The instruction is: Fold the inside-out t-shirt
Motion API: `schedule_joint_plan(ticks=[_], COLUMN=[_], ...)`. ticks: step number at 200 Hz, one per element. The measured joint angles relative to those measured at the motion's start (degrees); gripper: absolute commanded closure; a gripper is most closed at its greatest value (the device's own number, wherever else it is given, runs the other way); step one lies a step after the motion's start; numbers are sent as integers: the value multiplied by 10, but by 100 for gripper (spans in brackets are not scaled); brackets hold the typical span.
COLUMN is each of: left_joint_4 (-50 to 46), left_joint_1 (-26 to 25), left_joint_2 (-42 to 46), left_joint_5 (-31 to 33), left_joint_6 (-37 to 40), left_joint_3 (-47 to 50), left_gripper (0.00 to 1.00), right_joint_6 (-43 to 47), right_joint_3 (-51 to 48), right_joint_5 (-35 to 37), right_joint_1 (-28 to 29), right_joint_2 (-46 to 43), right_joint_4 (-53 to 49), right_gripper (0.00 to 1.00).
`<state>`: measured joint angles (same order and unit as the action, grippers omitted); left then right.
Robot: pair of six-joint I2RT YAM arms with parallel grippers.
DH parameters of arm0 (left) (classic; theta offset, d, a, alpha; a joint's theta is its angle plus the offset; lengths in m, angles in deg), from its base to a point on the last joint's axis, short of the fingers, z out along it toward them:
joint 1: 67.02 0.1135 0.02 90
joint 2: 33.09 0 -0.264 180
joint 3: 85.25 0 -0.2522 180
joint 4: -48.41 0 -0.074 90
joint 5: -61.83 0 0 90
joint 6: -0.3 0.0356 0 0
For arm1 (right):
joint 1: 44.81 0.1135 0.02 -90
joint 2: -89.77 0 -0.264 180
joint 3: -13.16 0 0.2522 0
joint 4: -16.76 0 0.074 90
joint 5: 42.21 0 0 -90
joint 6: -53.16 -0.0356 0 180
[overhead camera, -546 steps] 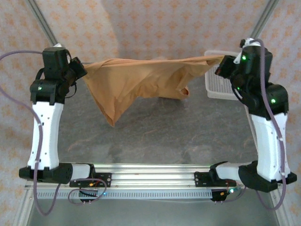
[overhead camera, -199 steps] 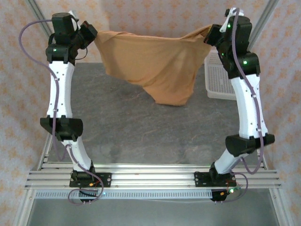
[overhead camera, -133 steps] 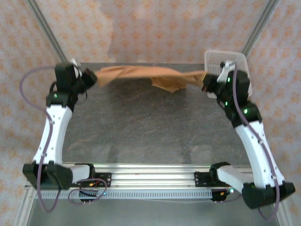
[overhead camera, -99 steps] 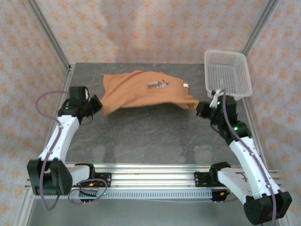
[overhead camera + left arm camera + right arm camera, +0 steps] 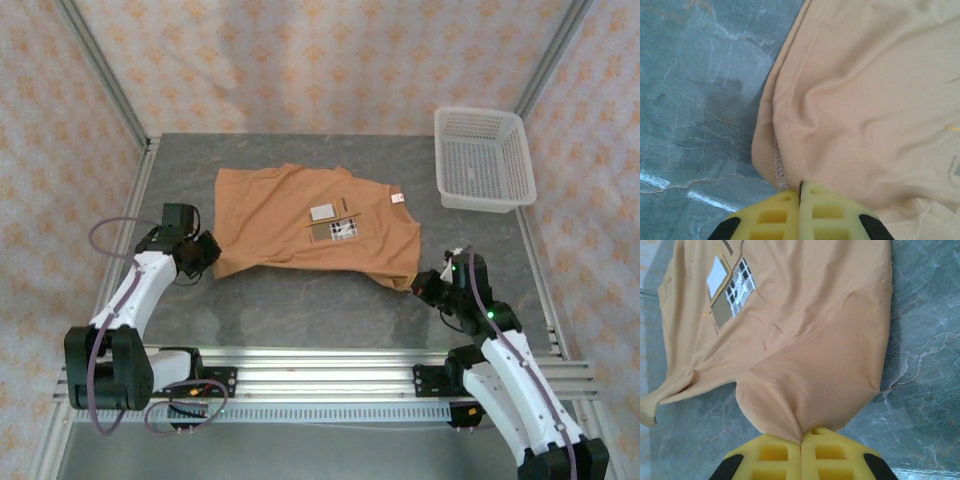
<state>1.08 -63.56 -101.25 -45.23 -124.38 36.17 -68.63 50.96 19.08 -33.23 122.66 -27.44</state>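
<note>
Grey table (image 5: 300, 310): left gripper (image 5: 208, 255), right gripper (image 5: 425, 285) clamped on t-shirt (image 5: 280, 215) corners.

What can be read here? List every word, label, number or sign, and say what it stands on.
No text can be read.
On the pale rectangular print patch of the orange-tan cloth t-shirt: grid-like marks, too blurred to read.
On the small white label of the same shirt: too small to read.

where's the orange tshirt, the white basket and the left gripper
orange-tan cloth t-shirt (image 5: 270, 215): top view, plain cloth of the body.
white plastic mesh basket (image 5: 487, 201): top view, near wall.
left gripper (image 5: 800, 192): left wrist view, midway between its shut yellow tips, clamped on the shirt's edge.
</note>
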Motion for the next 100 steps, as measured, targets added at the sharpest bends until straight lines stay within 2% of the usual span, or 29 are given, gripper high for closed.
schedule_joint_plan(ticks=[38, 59, 81, 100], left_joint_4=[-8, -13, -23, -21], left_joint_1=[-4, -9, -24, -40], left_joint_2=[23, 0, -58, -113], left_joint_5=[0, -3, -5, -7], left_joint_6=[-3, -10, -18, -24], left_joint_3=[7, -7, -88, -210], left_gripper=[100, 100, 100, 100], right_joint_6=[-17, -20, -5, 21], right_joint_3=[1, 28, 140, 268], right_joint_5=[-7, 18, 72, 118], right_joint_1=[0, 0, 0, 0], right_joint_2=[-11, 22, 122, 222], right_joint_4=[-26, -37, -39, -14], right_gripper=[100, 100, 100, 100])
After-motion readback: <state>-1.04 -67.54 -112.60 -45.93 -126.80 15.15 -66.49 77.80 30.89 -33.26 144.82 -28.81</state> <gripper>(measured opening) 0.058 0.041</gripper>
